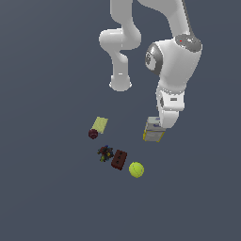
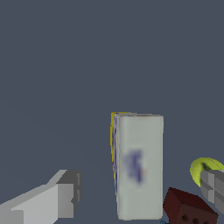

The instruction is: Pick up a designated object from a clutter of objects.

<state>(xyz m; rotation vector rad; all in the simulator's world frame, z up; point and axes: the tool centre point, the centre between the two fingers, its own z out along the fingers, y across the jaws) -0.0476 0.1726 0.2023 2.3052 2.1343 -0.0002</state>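
Note:
The designated object, a grey-white carton box (image 1: 153, 130) with yellow edges, stands at the exterior view's right of the clutter. In the wrist view the box (image 2: 140, 166) shows a blurred blue mark. My gripper (image 1: 164, 123) hangs just above and behind it. In the wrist view the gripper (image 2: 141, 187) is open. One finger (image 2: 65, 194) stands well off one side of the box. The other finger (image 2: 213, 186) stands well off the opposite side, touching nothing.
Other clutter lies on the dark floor: a tennis ball (image 1: 136, 169), a red-brown brick (image 1: 119, 160), a small multicoloured toy (image 1: 105, 153), a maroon ball (image 1: 93, 133) and a pale yellow-green card (image 1: 99, 124). The brick (image 2: 188, 208) and tennis ball (image 2: 201, 168) sit close to one finger.

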